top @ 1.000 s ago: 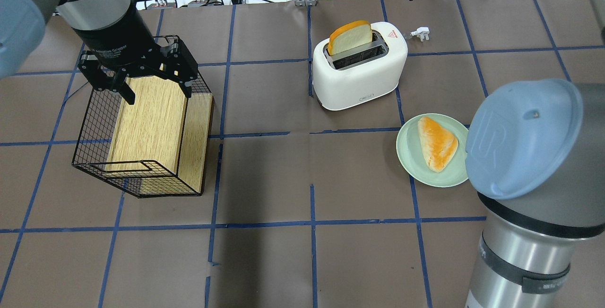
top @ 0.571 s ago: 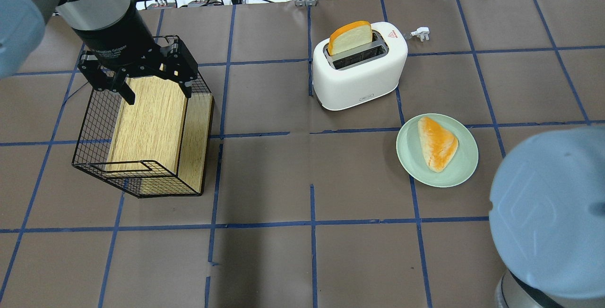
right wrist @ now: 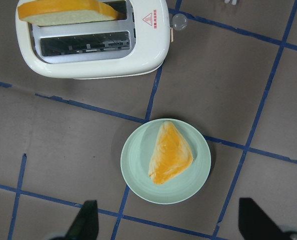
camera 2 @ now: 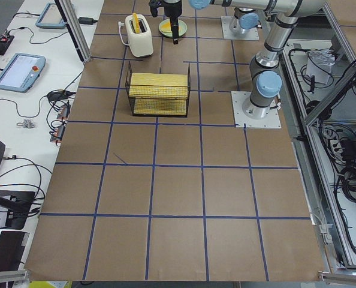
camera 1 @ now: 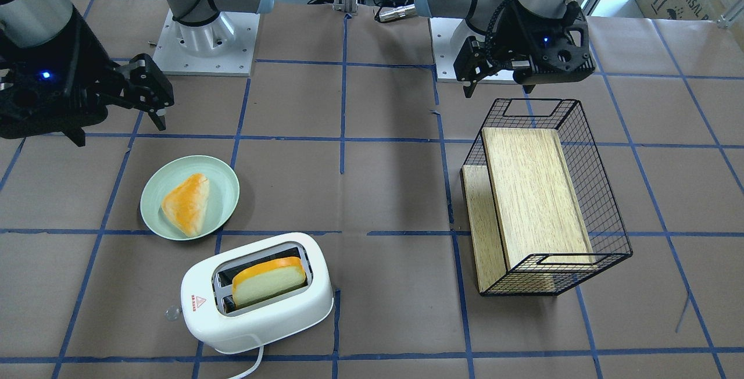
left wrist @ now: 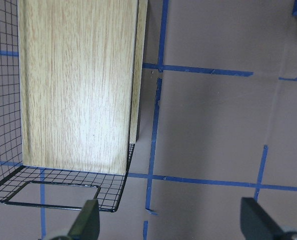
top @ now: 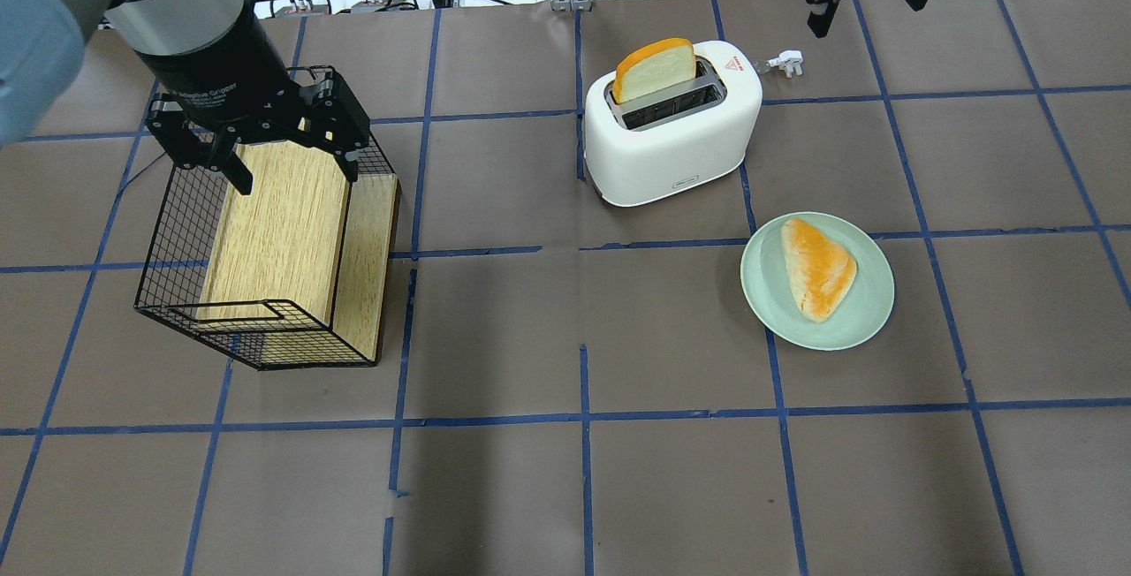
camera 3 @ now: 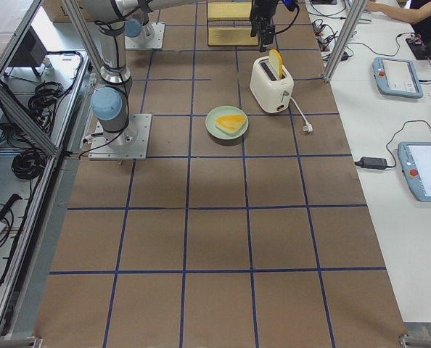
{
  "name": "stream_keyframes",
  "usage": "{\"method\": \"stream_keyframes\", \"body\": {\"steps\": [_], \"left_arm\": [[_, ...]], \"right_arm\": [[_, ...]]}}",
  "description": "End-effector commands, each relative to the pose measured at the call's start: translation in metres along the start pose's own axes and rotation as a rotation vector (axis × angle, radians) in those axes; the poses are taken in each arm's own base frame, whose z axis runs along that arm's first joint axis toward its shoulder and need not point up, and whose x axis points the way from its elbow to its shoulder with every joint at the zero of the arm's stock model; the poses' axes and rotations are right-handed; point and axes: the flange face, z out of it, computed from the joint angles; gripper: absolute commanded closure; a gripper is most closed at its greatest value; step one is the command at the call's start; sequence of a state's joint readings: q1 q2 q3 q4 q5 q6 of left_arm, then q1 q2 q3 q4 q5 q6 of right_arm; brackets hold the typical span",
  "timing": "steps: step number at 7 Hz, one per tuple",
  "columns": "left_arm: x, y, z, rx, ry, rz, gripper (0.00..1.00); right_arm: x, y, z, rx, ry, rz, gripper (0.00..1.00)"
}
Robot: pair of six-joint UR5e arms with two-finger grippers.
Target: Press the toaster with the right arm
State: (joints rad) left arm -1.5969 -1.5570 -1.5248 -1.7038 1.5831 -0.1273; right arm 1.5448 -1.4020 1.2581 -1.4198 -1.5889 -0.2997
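Note:
The white two-slot toaster [top: 671, 130] stands on the far middle of the table, with a slice of bread [top: 654, 68] upright in one slot. It also shows in the front view [camera 1: 256, 303] and the right wrist view [right wrist: 93, 45], its clear knob [right wrist: 178, 21] at one end. My right gripper [top: 866, 11] is open and empty. It hangs high, apart from the toaster, to the right of it. In the front view the right gripper [camera 1: 119, 132] shows a blue light. My left gripper [top: 296, 174] is open and empty above the wire basket.
A pale green plate [top: 762, 293] with a piece of bread [top: 817, 269] lies to the right of the toaster, nearer the robot. A black wire basket [top: 168, 231] holding wooden boards [top: 283, 223] stands on the left. The toaster's white plug [top: 786, 62] lies just to the right of it.
My right arm's big elbow joint has swung out of the overhead view. The right gripper has moved right along the top edge. The left arm, toaster and plate have not moved.

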Motion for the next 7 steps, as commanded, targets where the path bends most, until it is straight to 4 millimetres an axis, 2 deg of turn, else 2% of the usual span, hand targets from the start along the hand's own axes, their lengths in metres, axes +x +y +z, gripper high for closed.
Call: {"method": "stream_keyframes", "body": {"steps": [1, 2, 3, 7], "left_arm": [[0.0, 0.0, 0.0, 0.0, 0.0, 0.0, 0.0], [0.0, 0.0, 0.0, 0.0, 0.0, 0.0, 0.0], [0.0, 0.0, 0.0, 0.0, 0.0, 0.0, 0.0], [0.0, 0.0, 0.0, 0.001, 0.0, 0.0, 0.0]], "right_arm": [[-0.011, 0.036, 0.029, 0.062, 0.024, 0.008, 0.01], [-0.014, 0.047, 0.042, 0.033, 0.017, 0.014, 0.01], [-0.017, 0.056, 0.046, 0.026, 0.014, 0.01, 0.01], [-0.016, 0.055, 0.048, 0.023, 0.016, 0.007, 0.01]]}}
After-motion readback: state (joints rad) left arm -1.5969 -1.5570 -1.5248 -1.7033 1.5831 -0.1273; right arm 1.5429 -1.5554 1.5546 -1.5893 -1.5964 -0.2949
